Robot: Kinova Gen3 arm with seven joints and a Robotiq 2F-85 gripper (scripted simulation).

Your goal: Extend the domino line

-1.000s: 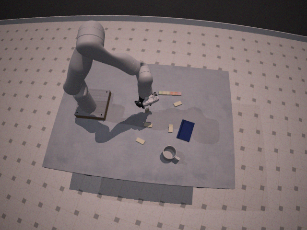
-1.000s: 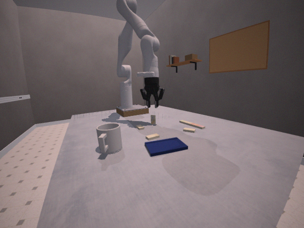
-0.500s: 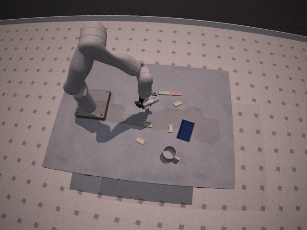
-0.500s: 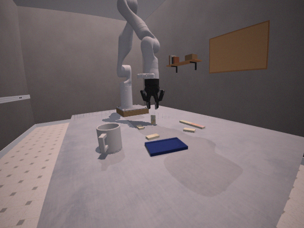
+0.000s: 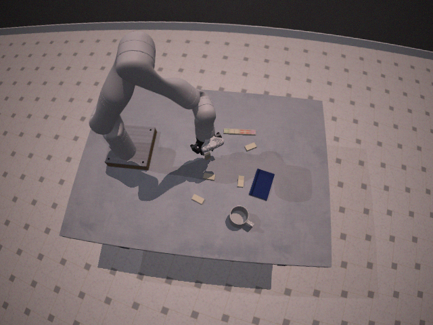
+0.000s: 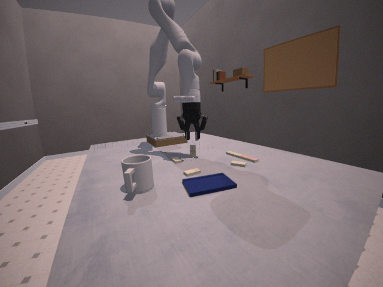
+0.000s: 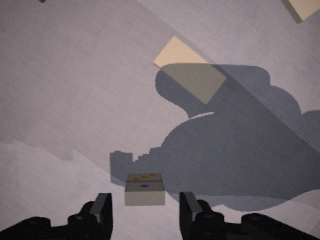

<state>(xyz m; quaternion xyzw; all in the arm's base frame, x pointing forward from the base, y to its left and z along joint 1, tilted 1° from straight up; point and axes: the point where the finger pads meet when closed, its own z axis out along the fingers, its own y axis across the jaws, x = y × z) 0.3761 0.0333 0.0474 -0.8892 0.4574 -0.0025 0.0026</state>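
hovers just above the upright domino (image 5: 208,156) (image 6: 192,150) (image 7: 144,196), with gripper (image 5: 206,148) (image 6: 192,137) (image 7: 145,209) fingers parted and nothing clasped. shows orange and blue marks on that standing piece (pip count too small to tell). near it, a flat domino (image 5: 209,176) (image 6: 176,159) (image 7: 190,70), partly in shadow; farther from it, the domino line (image 5: 239,131) (image 6: 242,156) and mug (image 5: 239,215) (image 6: 137,173).

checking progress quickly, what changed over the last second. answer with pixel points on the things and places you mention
The hand (image 5: 208,143) (image 6: 192,137) (image 7: 145,209) moved down a little, toward the standing domino (image 5: 207,156) (image 6: 192,150) (image 7: 144,197). Nothing was taken hold of or let go. The standing domino, the line (image 5: 239,131) (image 6: 241,156) and the mug (image 5: 237,217) (image 6: 140,175) stayed put.
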